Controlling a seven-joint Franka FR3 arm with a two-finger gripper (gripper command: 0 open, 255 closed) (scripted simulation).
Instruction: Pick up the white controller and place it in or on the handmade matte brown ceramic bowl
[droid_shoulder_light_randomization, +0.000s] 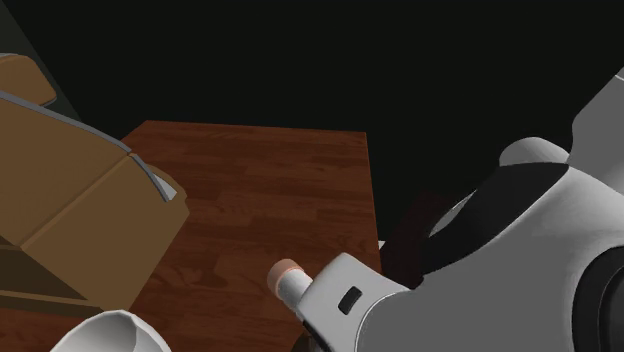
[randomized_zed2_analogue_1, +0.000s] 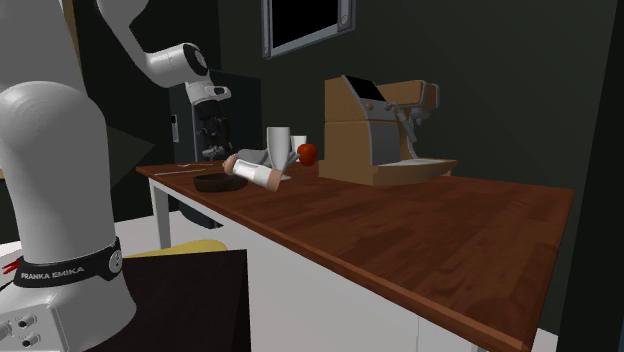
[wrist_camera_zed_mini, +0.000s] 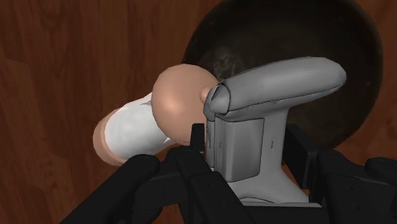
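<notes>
Clenched pincer (wrist_camera_zed_mini: 245, 145) w/ grey controller (wrist_camera_zed_mini: 270, 108) gripped betw. fingers (wrist_camera_zed_mini: 188, 156), over rim of dk brown bowl (wrist_camera_zed_mini: 331, 38). Right beside controller's head: white cylinder w/ peach ends (wrist_camera_zed_mini: 137, 130), flat on bench (wrist_camera_zed_mini: 57, 63). Red-brown wood-plank bench top, white sides in 2nd ext. view. Further back on bench: white cups (randomized_zed2_analogue_1: 278, 143), red apple (randomized_zed2_analogue_1: 308, 153), tan coffee machine (randomized_zed2_analogue_1: 372, 128). Dark walls (randomized_zed2_analogue_1: 500, 80); framed black panel (randomized_zed2_analogue_1: 307, 22) up on wall. Very dark beyond bench's far edge in shoulder view.

controller (wrist_camera_zed_mini: 273, 95): grey-white | bowl (wrist_camera_zed_mini: 318, 38): dark brown, possibly mottled | table (wrist_camera_zed_mini: 63, 76): red-brown woodgrain | cylinder (wrist_camera_zed_mini: 133, 130): white, peach ends
</notes>
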